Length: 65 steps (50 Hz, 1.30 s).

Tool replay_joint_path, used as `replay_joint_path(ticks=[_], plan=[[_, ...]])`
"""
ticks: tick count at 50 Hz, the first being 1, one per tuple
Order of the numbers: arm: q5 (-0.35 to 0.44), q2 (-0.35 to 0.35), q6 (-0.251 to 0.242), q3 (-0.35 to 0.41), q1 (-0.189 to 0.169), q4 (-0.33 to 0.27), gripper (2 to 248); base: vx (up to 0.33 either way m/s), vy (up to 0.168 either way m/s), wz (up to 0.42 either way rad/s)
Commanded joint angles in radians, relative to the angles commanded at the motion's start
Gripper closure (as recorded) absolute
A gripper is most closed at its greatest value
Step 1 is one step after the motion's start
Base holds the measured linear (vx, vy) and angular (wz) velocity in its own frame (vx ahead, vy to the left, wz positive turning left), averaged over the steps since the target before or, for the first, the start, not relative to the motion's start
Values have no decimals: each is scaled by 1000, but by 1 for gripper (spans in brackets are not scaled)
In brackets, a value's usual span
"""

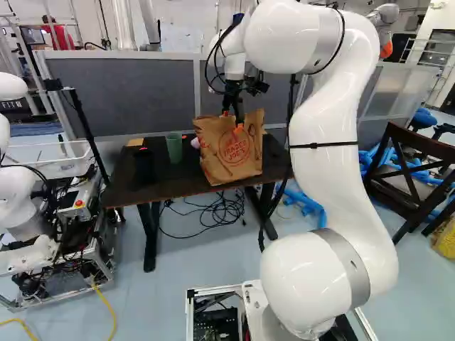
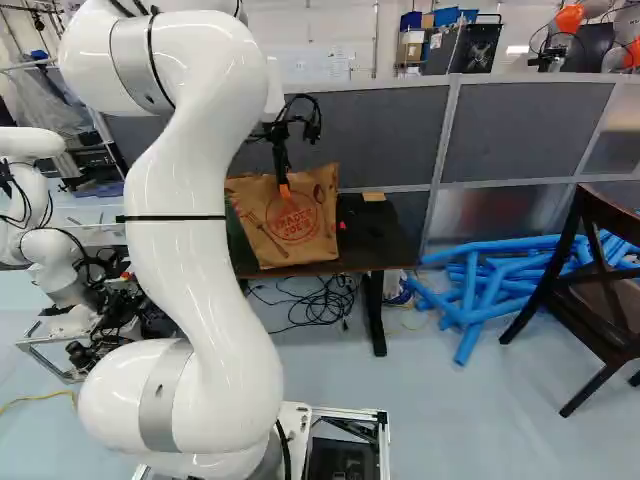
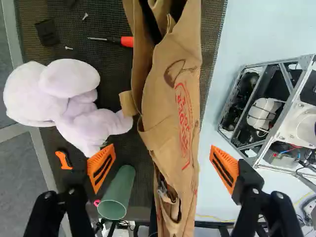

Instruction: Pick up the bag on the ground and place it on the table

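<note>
Gripper (image 1: 233, 121) points down with its fingers spread wide, one on either side of the brown bag (image 1: 229, 155), neither touching it; the arm (image 1: 340, 167) curves up right of centre in the left base view, and the bag stands on the dark table (image 1: 160, 185), near that view's middle

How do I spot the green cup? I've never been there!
Find the dark table in front of the gray divider, then the brown bag on it. The cup stands to the bag's left in the left base view. It's green with a round open top, unlike the fluffy pale toy near it.
</note>
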Motion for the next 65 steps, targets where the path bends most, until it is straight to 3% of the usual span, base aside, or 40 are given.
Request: replay_joint_path(ticks=[65], plan=[[-183,154,0,-12,0,0,3,0,0,0]])
